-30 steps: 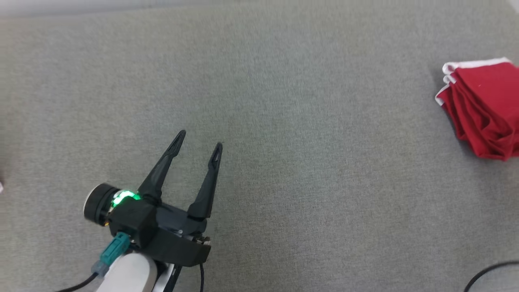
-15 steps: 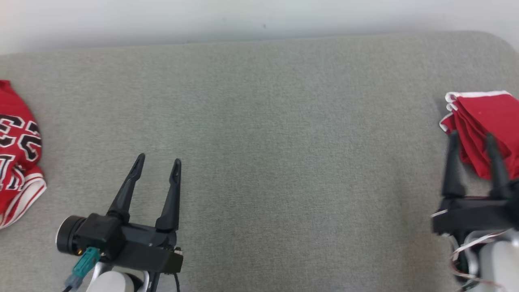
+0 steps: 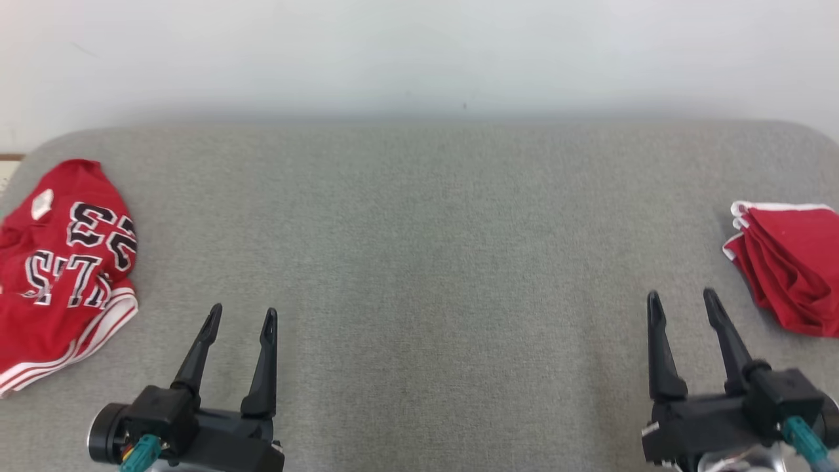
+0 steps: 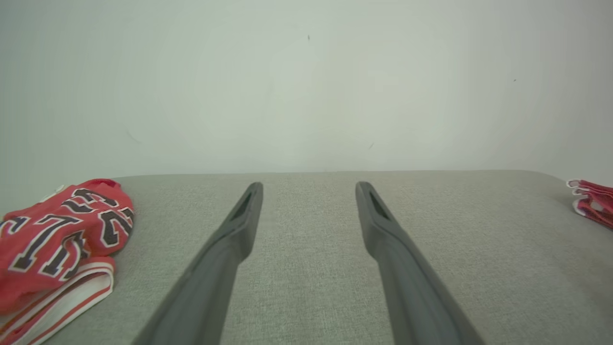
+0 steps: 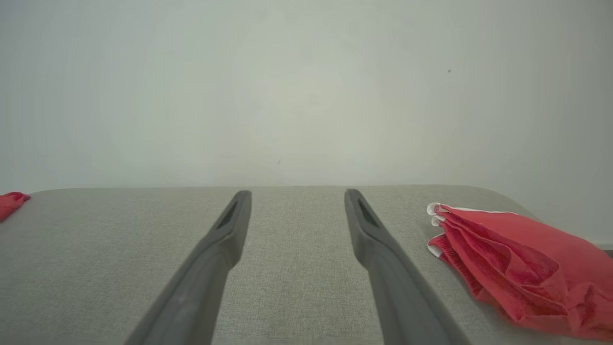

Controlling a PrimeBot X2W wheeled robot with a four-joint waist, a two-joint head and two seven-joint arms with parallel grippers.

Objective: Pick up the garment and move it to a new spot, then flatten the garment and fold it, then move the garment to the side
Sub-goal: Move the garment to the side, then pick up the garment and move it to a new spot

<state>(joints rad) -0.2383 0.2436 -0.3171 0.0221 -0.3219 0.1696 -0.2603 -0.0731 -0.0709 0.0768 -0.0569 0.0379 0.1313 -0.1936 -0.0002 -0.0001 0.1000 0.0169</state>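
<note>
A crumpled red jersey garment [image 3: 65, 262] with black-and-white numbers and white striped trim lies at the far left of the grey padded surface [image 3: 419, 249]; it is also in the left wrist view [image 4: 52, 239]. A folded red garment [image 3: 793, 269] with white edging lies at the far right, close beside the right fingers in the right wrist view [image 5: 507, 258]. My left gripper [image 3: 242, 311] is open and empty at the lower left, just right of the jersey. My right gripper [image 3: 681, 295] is open and empty at the lower right, left of the folded garment.
A pale wall [image 3: 419, 59] rises directly behind the surface's far edge. The surface has rounded far corners. A wide stretch of bare grey fabric lies between the two grippers.
The head camera has swung up and back, bringing the wall, the jersey at the left and my right gripper into view. Both grippers have stayed open.
</note>
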